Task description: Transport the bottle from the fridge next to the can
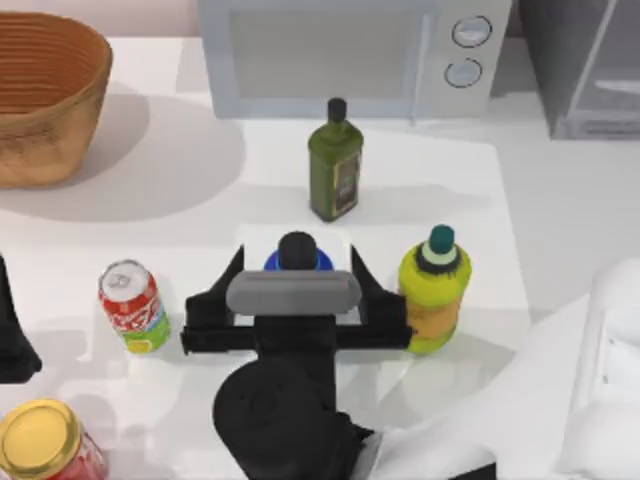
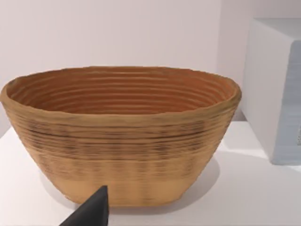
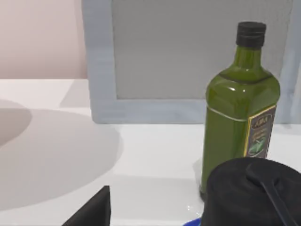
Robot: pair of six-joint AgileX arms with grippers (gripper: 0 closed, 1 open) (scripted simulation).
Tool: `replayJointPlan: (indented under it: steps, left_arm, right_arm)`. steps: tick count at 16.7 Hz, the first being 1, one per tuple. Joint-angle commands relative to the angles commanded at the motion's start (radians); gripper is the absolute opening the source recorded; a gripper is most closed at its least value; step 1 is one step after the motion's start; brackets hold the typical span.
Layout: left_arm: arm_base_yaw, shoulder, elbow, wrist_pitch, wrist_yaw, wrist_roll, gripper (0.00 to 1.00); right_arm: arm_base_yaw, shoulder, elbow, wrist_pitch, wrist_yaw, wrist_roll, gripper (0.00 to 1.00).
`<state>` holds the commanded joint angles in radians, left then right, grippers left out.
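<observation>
The bottle [image 1: 297,250], with a black cap and blue shoulder, stands on the table right of the can [image 1: 133,306] and left of a yellow bottle [image 1: 435,290]. My right gripper [image 1: 298,264] straddles the bottle, open, with bare gaps between each finger and the blue shoulder. The right wrist view has the bottle's black cap [image 3: 251,188] close up and one fingertip [image 3: 91,209] well apart from it. The fridge [image 1: 585,65] stands at the back right corner. My left arm [image 1: 10,340] is parked at the left edge, one fingertip [image 2: 91,212] showing off to the side.
A dark green oil bottle [image 1: 335,165] stands just behind the bottle, in front of the white microwave [image 1: 340,55]. A woven basket [image 1: 45,95] sits at the back left. A red jar with a gold lid [image 1: 45,440] is at the front left.
</observation>
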<state>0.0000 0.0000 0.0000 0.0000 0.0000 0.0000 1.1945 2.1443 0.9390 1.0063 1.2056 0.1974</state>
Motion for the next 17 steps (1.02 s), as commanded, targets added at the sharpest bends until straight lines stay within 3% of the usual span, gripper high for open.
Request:
replayJointPlan:
  steps: [9,13,17]
  left_arm:
    - [0.0,0.0,0.0,0.0,0.0,0.0,1.0]
    - [0.0,0.0,0.0,0.0,0.0,0.0,1.0]
    - [0.0,0.0,0.0,0.0,0.0,0.0,1.0]
  right_arm:
    - [0.003,-0.023,-0.009,-0.004,0.008,0.0,1.0]
    - [-0.094,-0.209,-0.057,-0.047,-0.115,-0.024,1.0]
    - [-0.273,-0.554,-0.164,-0.154,-0.321,-0.059,1.0]
